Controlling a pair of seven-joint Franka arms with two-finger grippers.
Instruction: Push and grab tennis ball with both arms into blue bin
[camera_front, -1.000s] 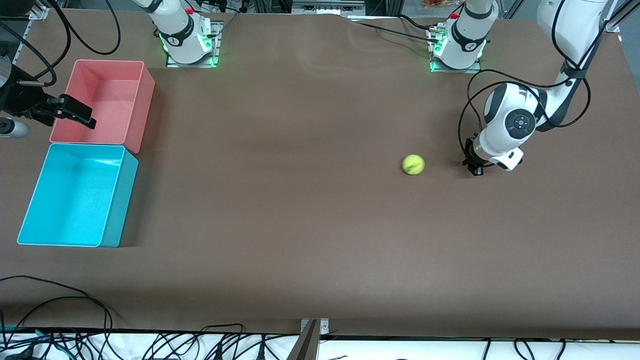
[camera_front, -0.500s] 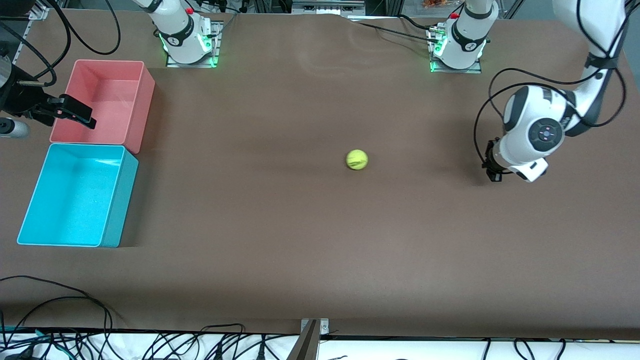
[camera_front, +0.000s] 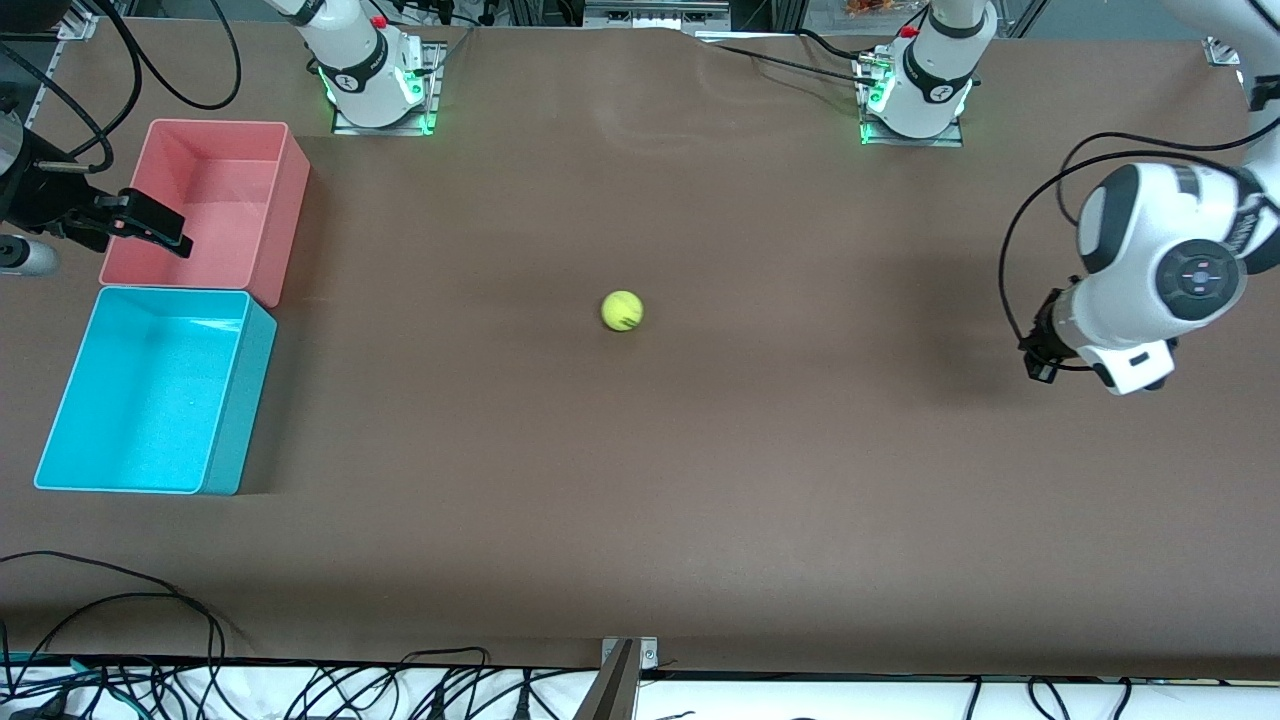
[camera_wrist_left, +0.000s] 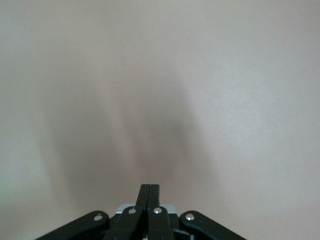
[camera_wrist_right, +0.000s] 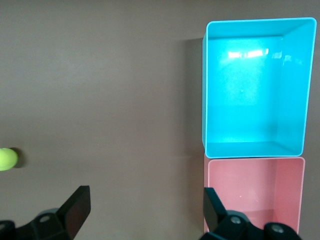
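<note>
The tennis ball lies alone mid-desk, bare brown surface open on every side, well apart from the blue bin, which touches the pink bin at the right arm's end. The left hand, fingers pressed together and holding nothing, hangs near the left arm's desk edge. The right hand, spread wide and empty, waits over the pink bin's outer rim.

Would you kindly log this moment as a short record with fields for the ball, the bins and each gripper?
tennis ball: loose on the brown table, mid-table, touched by nothing
blue bin: at the right arm's end, nothing in it
pink bin: beside the blue bin, farther from the front camera, nothing in it
left gripper: shut, holding nothing, over bare table at the left arm's end
right gripper: open, over the pink bin's edge
</note>
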